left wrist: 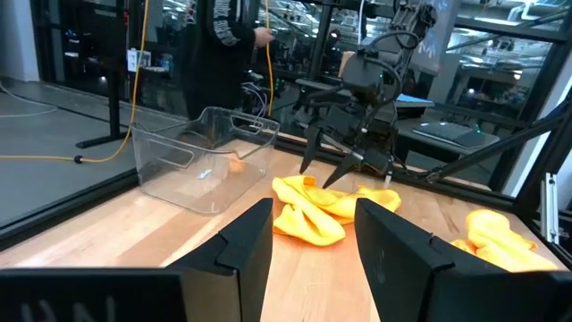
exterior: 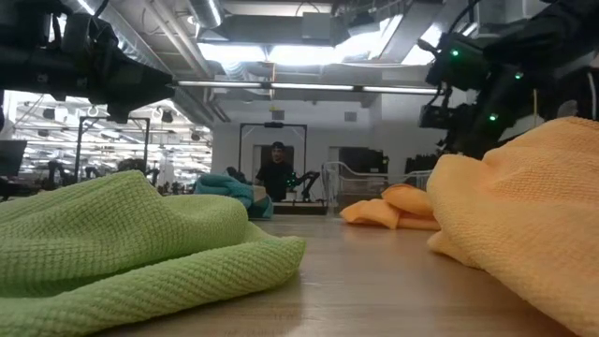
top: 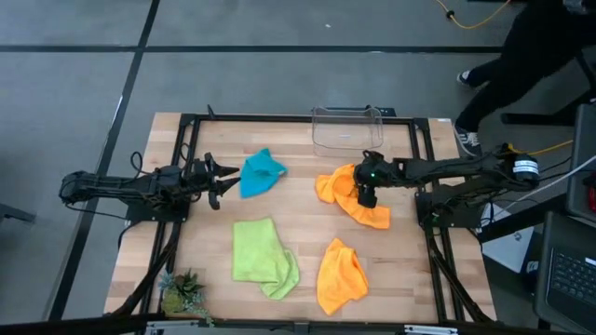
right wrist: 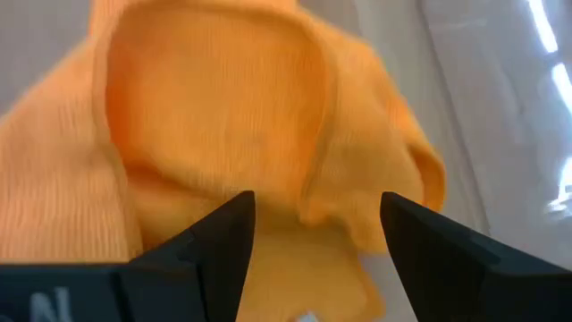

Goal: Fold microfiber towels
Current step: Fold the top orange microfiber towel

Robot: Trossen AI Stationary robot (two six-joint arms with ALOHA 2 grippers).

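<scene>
I find no text, label, brand or number I can read on anything in these views. Pale marks sit on my right arm's wrist housing (right wrist: 49, 300), cut off by the frame edge and not legible.

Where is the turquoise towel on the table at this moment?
In the high view, the turquoise towel lies crumpled on the table's left half toward the far edge, just beside the left tool and above the lime green towel.
</scene>
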